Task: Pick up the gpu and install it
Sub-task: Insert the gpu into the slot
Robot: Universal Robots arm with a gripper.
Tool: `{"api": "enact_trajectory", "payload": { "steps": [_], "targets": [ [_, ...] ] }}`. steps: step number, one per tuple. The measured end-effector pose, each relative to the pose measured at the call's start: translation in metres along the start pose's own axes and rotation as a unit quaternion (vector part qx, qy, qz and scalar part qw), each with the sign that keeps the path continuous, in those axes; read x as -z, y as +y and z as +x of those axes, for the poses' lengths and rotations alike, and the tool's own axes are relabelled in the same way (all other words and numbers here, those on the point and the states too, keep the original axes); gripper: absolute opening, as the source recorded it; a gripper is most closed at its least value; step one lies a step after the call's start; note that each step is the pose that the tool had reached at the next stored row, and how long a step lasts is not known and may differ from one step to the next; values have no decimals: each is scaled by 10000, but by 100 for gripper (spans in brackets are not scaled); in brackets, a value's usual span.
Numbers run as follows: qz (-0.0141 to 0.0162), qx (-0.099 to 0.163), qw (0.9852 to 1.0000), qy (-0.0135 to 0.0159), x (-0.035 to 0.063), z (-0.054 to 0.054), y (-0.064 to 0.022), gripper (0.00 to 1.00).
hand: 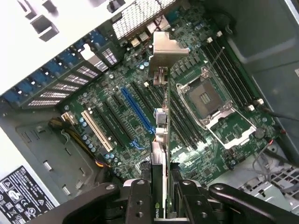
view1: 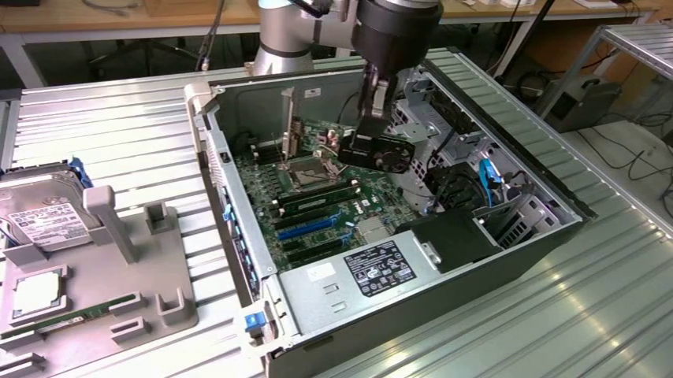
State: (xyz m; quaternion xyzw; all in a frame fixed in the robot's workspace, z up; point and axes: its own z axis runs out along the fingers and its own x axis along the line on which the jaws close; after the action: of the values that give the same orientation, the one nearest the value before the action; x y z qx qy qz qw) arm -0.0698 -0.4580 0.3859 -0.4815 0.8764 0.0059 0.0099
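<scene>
The gpu (view1: pixel 392 155), a thin dark circuit card with a black round fan and a long silver metal bracket (hand: pixel 164 49), hangs edge-down inside the open dark computer case (view1: pixel 216 150), above the green motherboard (hand: pixel 112 98) and seemingly clear of it. The pincer (hand: pixel 161 203) is closed partway, clamping the card's upper edge. The install step is in hand. Seating calls for the card's edge squared over a long slot, perhaps the blue slot (hand: pixel 138 112).
</scene>
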Motion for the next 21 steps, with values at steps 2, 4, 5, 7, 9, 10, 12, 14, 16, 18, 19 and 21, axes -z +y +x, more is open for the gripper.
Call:
{"api": "enact_trajectory", "payload": {
  "steps": [2,4,5,7,9,10,12,14,16,18,19,21],
  "targets": [
    [-5,292,9996,0,-21,1,0,26],
    [-8,485,9988,-1,-34,1,0,26],
    [-10,577,9983,-1,-41,1,0,26],
    [-14,770,9970,-1,-53,1,0,26],
    [-18,949,9955,-1,-65,2,0,26],
    [-20,1031,9947,-2,-71,2,0,26],
    [-27,1334,9911,-1,-89,2,0,26],
    [-33,1594,9872,-1,-105,2,0,26],
    [-38,1777,9841,-1,-118,3,0,26],
    [-42,1962,9806,-1,-140,3,0,26],
    [-43,2038,9790,-1,-153,3,0,26],
    [-47,2183,9759,-1,-185,3,1,26]
  ]
}}
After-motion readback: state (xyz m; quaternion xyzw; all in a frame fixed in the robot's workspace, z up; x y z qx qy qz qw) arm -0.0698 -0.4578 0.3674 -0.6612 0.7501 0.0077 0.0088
